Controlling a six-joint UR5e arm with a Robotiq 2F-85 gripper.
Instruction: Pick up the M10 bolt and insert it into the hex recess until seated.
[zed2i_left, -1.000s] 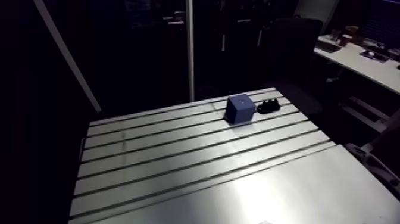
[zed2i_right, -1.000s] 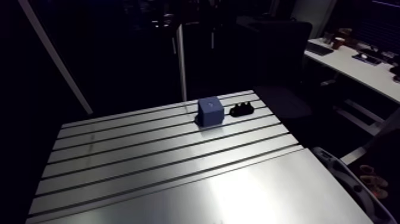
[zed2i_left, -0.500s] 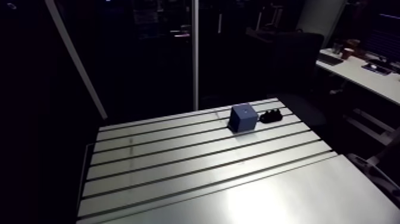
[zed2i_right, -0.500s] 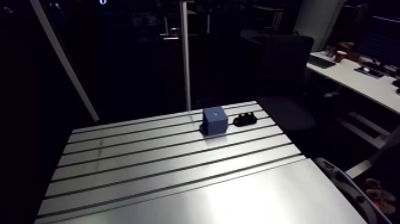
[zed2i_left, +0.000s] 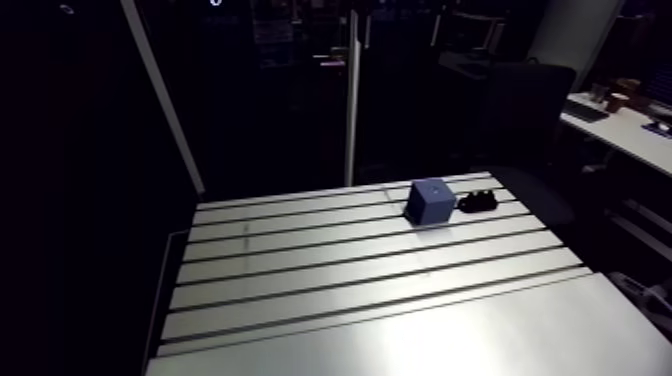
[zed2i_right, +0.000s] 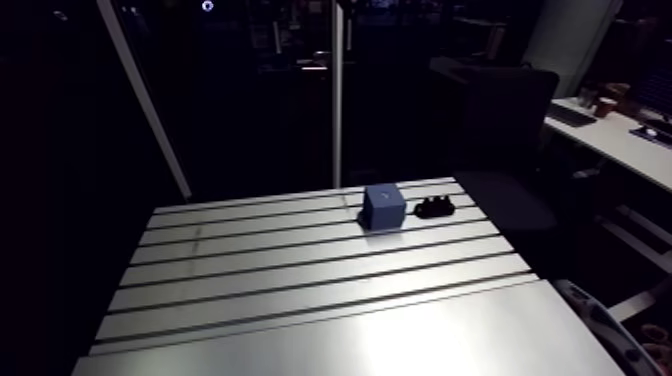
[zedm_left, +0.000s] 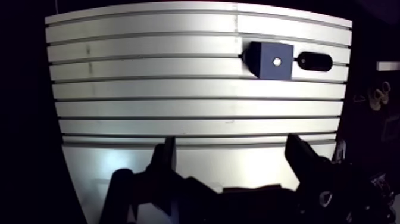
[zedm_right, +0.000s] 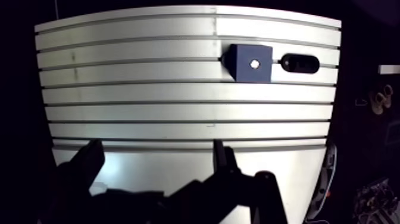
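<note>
Jaws spread, empty; blue block well ahead, black bolt just beside it.

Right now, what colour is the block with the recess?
Dark blue block, with a pale spot at its recess; clearest in the wrist view.

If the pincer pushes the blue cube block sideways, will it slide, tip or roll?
The blue cube block looks about as wide as tall with flat faces, so it would probably slide rather than roll or tip. The slotted aluminium table looks smooth, so little may hold it. The small dark object lies close beside it and might get nudged.
</note>
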